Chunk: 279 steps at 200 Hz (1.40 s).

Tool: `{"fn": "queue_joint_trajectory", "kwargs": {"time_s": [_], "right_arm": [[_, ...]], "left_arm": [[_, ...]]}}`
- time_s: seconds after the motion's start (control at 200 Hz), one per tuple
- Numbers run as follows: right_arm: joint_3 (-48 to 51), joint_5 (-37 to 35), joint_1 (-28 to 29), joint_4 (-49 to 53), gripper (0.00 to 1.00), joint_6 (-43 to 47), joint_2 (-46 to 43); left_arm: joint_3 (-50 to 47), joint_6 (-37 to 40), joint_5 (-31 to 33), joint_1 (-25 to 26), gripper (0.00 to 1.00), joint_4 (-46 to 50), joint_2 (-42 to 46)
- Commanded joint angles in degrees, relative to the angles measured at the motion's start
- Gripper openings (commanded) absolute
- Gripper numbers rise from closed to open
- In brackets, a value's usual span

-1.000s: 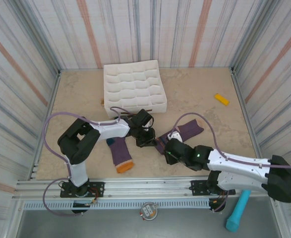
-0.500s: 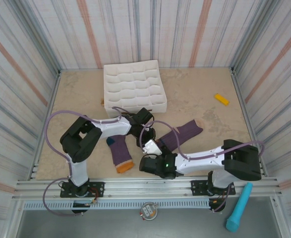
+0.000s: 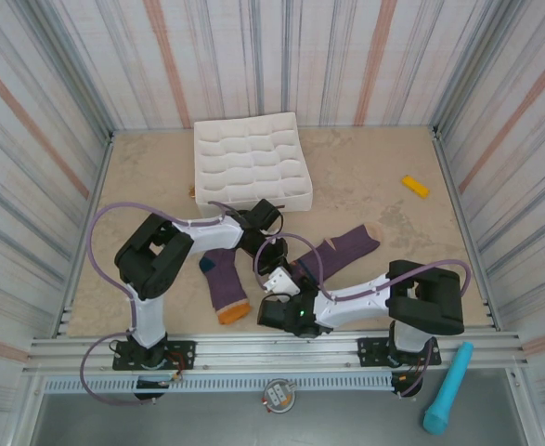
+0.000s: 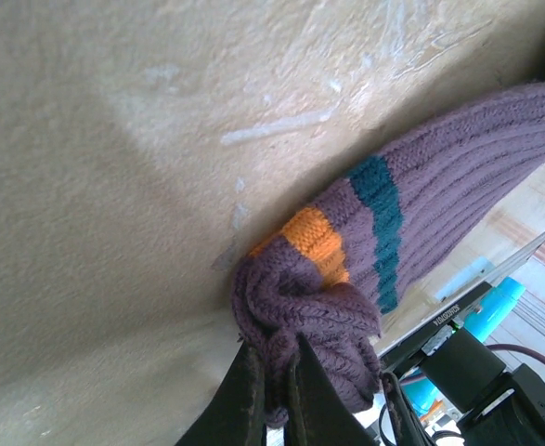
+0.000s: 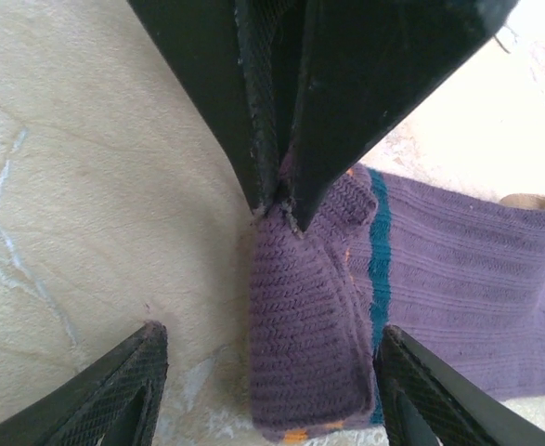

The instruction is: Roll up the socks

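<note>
left gripper (image 4: 274,360) pinches folded sock (image 4: 421,209); overhead adds second sock (image 3: 224,286).

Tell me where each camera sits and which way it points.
Top external: fixed above and behind the arms, looking down on the beige table, white compartmented tray and two purple knit socks; both arms enter from the bottom.
Left wrist: on the left arm, looking close along its own dark jaws, shut on one sock's bunched end.
Right wrist: on the right arm, facing down at the table; its own jaws stand open at the lower corners.
Shared: both wrist views show that bunched sock end, pinched by the left jaws.
</note>
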State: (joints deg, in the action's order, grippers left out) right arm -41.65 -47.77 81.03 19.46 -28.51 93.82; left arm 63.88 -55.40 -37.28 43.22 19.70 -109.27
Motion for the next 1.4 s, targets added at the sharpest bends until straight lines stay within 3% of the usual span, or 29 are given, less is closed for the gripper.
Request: {"fn": "queue_joint_trajectory", "kwargs": {"time_s": [0.0, 0.105, 0.22, 0.336, 0.421, 0.516, 0.666, 0.786, 1.393], "right_arm": [[-0.5, -1.8, 0.2, 1.4, 0.61, -3.1, 2.0], [-1.1, -2.7, 0.0, 2.1, 0.58, -3.9, 3.6], [-1.8, -3.3, -0.1, 2.5, 0.48, -4.3, 5.1], [-1.8, -2.7, -0.7, 2.7, 0.24, -5.0, 5.8], [-1.0, -1.3, -1.4, 2.4, 0.09, -6.0, 5.3], [0.5, 0.4, -1.5, 0.5, 0.00, -5.9, 3.9], [5.2, 7.3, -2.9, -6.6, 0.00, -4.6, -0.3], [9.1, 13.7, -5.4, -11.6, 0.00, -4.6, -3.6], [26.5, 48.4, -24.3, -31.6, 0.00, -12.3, -15.7]], "left_arm": [[1.4, 1.4, -1.6, -0.2, 0.00, 1.6, -0.9], [1.0, 1.4, -1.5, -0.2, 0.00, 1.6, -0.7], [0.6, 1.3, -1.4, -0.2, 0.00, 1.4, -0.4], [0.2, 1.3, -0.4, -0.2, 0.00, 1.1, 0.3], [-0.3, 1.3, 0.7, -0.2, 0.19, 0.8, 1.3], [-1.2, 0.8, 1.9, -0.3, 0.46, -0.4, 2.6], [-3.7, -1.2, 3.5, -0.4, 0.75, -5.0, 6.1], [-6.1, -2.3, 5.4, -0.7, 0.85, -9.5, 9.3], [-14.3, -4.4, 10.6, -1.1, 0.84, -19.3, 17.2]]}}
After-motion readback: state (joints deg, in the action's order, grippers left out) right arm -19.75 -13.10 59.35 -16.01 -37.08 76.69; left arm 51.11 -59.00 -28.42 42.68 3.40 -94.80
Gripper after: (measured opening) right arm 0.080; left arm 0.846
